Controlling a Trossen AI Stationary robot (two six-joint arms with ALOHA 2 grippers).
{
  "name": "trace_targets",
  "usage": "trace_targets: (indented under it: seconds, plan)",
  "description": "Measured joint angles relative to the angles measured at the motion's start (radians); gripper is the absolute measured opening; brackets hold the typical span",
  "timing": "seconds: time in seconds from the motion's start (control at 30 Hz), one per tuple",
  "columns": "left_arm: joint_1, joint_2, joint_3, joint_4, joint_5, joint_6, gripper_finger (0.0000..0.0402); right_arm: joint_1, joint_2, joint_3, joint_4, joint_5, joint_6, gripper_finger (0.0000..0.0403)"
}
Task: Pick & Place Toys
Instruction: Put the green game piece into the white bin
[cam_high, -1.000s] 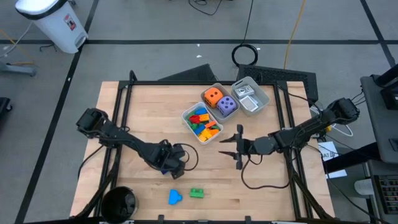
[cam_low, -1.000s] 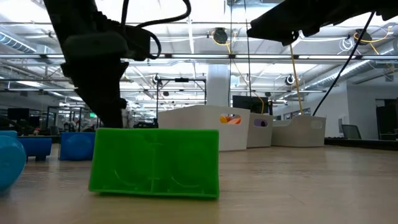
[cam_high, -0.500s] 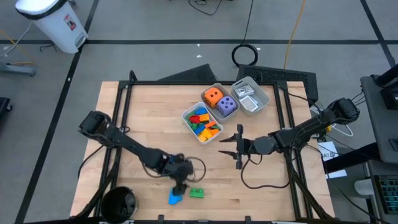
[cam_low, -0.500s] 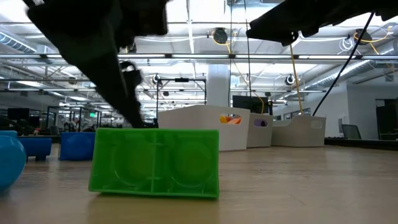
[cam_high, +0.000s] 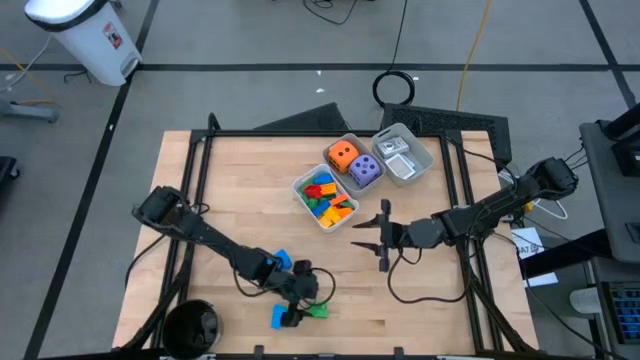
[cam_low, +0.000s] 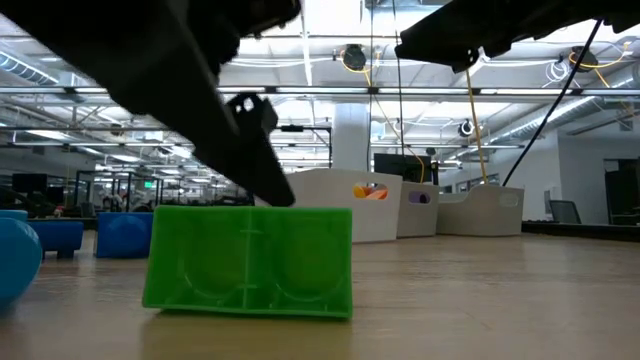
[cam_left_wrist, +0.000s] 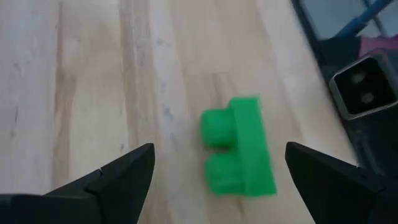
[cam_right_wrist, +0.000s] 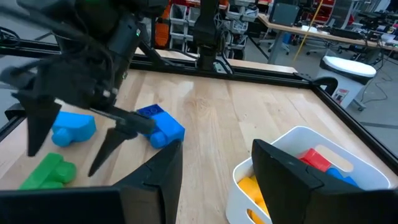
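While most of the toys already sit in the trays at the far side of the bench (cam_high: 230, 180), four bricks are left out on the wood. The left gripper (cam_high: 297, 312) hangs right over the green brick (cam_left_wrist: 239, 148) near the bench's front edge, jaws spread wide on either side of it and nothing held. Just beside that one lies a light blue brick (cam_right_wrist: 73, 127), and two darker blue bricks rest a little farther in, by the left arm's wrist. The white tray (cam_high: 305, 205) holds a heap of coloured bricks; the orange die (cam_high: 342, 155) and purple die (cam_high: 364, 170) sit in the next tray. The right gripper (cam_high: 383, 238) waits mid-bench near the trays, jaws partly apart and empty. By my reckoning, the job is nearly done.
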Motion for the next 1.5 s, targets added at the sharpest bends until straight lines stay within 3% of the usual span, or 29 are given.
trace_targets:
  seconds: [0.2, 0.57, 0.7, 1.17, 1.37, 1.5]
  plan:
    - [-0.002, 0.068, -0.001, 0.063, 0.04, 0.002, 0.0365, -0.018, 0.0, 0.0, -0.01, 0.0, 0.003, 0.0164]
    - [0.009, 0.073, 0.0, 0.022, -0.007, -0.028, 0.0351, -0.03, 0.0, 0.0, -0.023, -0.003, 0.027, 0.0164]
    - [0.025, 0.073, 0.0, 0.0, 0.03, -0.054, 0.0294, -0.03, 0.0, 0.0, -0.023, -0.003, 0.027, 0.0164]
    - [0.069, 0.073, 0.0, 0.001, 0.06, -0.024, 0.0016, -0.03, 0.0, 0.0, -0.023, -0.003, 0.027, 0.0164]
    - [0.106, 0.073, 0.0, 0.001, 0.07, -0.07, 0.0012, -0.03, 0.0, 0.0, -0.023, -0.003, 0.027, 0.0164]
    - [0.11, 0.071, 0.0, 0.012, 0.167, -0.079, 0.0004, -0.03, 0.0, 0.0, -0.023, -0.003, 0.027, 0.0164]
